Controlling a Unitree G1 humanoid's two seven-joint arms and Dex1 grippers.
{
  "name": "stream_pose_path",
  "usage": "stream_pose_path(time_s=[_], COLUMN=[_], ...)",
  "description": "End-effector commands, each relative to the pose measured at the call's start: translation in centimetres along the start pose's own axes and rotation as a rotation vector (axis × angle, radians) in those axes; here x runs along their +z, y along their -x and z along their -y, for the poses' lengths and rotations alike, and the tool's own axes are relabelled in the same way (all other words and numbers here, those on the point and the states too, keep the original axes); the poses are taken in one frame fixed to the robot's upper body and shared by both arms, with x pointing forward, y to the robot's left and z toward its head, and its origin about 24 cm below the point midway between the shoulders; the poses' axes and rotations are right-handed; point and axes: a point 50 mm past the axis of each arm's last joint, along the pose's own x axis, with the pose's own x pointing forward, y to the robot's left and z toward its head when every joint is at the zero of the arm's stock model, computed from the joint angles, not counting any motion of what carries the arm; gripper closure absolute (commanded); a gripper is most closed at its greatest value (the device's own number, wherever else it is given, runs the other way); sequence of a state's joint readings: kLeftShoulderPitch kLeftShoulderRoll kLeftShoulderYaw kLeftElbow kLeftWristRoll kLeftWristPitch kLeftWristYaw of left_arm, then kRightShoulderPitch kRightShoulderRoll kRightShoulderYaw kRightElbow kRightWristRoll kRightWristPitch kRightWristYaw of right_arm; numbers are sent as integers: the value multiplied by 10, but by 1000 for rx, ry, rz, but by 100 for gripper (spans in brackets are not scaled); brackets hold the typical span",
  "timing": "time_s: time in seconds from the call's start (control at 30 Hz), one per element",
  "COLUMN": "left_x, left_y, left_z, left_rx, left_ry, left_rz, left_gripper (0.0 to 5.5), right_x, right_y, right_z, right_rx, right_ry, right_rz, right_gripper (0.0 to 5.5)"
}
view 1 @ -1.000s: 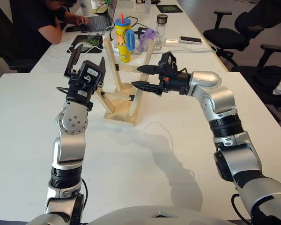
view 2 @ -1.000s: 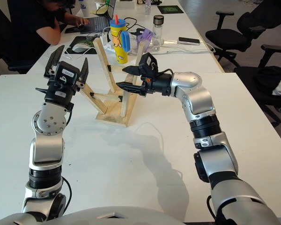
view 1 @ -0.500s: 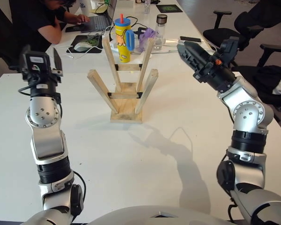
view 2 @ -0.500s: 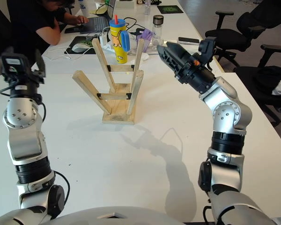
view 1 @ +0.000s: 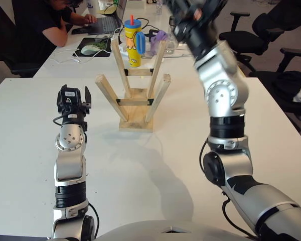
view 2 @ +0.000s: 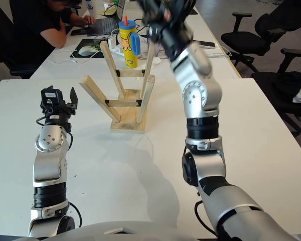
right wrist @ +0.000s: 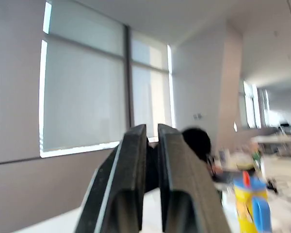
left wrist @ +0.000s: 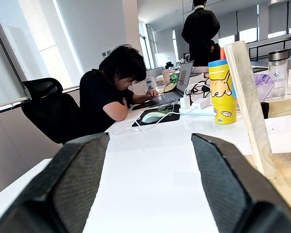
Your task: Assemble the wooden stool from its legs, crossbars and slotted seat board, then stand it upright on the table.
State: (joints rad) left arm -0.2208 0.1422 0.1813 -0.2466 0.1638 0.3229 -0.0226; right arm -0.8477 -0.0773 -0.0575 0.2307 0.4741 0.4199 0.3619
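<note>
- My left gripper (view 1: 74,91) sits low over the left part of the white table (view 1: 140,170). It is left of the stool and apart from it, with its fingers (left wrist: 82,179) spread wide and nothing between them.
- My right gripper (right wrist: 152,127) is raised high over the table's far side, above the stool. Its two fingers are drawn almost together — only a thin slit remains, and nothing is gripped.
- The wooden stool (view 1: 135,98) stands upside down toward the far middle of the table. Its seat board (view 1: 135,124) lies flat on the surface, the legs (view 1: 108,95) splay upward, and crossbars (view 1: 134,102) join them.
- Beyond it, on the next table, stands a yellow cup (view 1: 132,45).
</note>
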Motion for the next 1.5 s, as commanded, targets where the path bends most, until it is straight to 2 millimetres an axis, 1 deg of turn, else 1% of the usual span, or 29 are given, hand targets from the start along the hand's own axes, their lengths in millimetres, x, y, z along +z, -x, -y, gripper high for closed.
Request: stream_pose_path(time_s=[0.03, 0.07, 0.1, 0.13, 0.17, 0.23, 0.3, 0.33, 0.4, 0.43, 0.5, 0.53, 0.57, 0.6, 0.63, 0.67, 0.7, 0.73, 0.8, 0.87, 0.97, 1.0, 1.1, 1.2, 1.27, 1.4, 1.47, 1.5], left_x=[-3, -3, -4, -5, -7, -9, -10, -9, -7, -5, 0, 3, 7, 11, 15, 16, 16, 16, 14, 18, 24, 21, 14, 2, 2, 13, 19, 21], left_y=[1, 1, 1, 1, 1, 0, 0, 0, -2, -2, -2, -2, -2, -1, 0, 0, -1, -2, -10, -17, -18, -16, -9, -5, -6, -5, -3, -2], left_z=[6, 8, 9, 12, 14, 19, 21, 22, 18, 15, 9, 8, 8, 7, 8, 11, 14, 17, 25, 35, 49, 53, 52, 43, 33, 17, 14, 14], left_rx=[-14, -22, -25, -32, -38, -55, -65, -66, -28, -4, 31, 41, 49, 56, 56, 43, 26, 6, -51, -132, -237, -258, -252, -179, -106, 16, 47, 48], left_ry=[12, 16, 21, 25, 30, 36, 43, 48, 77, 85, 102, 119, 131, 152, 170, 186, 197, 204, 223, 223, 221, 217, 183, 154, 138, 133, 136, 143], left_rz=[-11, -13, -17, -22, -27, -38, -38, -36, -26, -11, 13, 28, 51, 74, 89, 88, 82, 73, 44, 46, 45, 26, -12, -65, -62, -3, 29, 44], left_gripper=[231, 231, 231, 231, 231, 231, 231, 231, 231, 231, 231, 231, 231, 231, 252, 262, 285, 303, 329, 361, 411, 429, 475, 519, 526, 526, 526, 526], right_x=[-157, -153, -136, -113, -85, -40, -3, 10, 27, 30, 30, 27, 18, 8, -9, -22, -36, -45, -57, -65, -69, -69, -70, -74, -78, -80, -78, -73], right_y=[65, 60, 47, 32, 19, 6, 2, 4, 14, 22, 37, 47, 59, 69, 79, 85, 88, 88, 87, 86, 82, 78, 70, 68, 70, 80, 88, 93], right_z=[3, 3, 7, 12, 18, 20, 20, 22, 35, 44, 62, 73, 81, 84, 79, 71, 56, 41, 17, 5, -2, -4, -6, -5, -3, 8, 18, 25], right_rx=[-205, -193, -188, -179, -169, -127, -85, -78, -132, -187, -319, -412, -492, -550, -580, -613, -609, -594, -544, -504, -450, -414, -344, -329, -347, -413, -481, -539], right_ry=[-199, -183, -137, -91, -30, 27, 104, 139, 183, 213, 236, 227, 194, 152, 127, 102, 84, 108, 160, 147, 125, 119, 119, 117, 113, 157, 200, 212], right_rz=[-622, -595, -510, -397, -264, -56, 100, 153, 213, 216, 196, 186, 165, 149, 110, 90, 61, 33, -4, -28, -38, -36, -53, -87, -110, -146, -155, -129], right_gripper=[548, 548, 548, 548, 548, 548, 548, 548, 548, 548, 548, 548, 548, 548, 550, 550, 550, 550, 550, 550, 550, 550, 550, 550, 550, 550, 550, 550])
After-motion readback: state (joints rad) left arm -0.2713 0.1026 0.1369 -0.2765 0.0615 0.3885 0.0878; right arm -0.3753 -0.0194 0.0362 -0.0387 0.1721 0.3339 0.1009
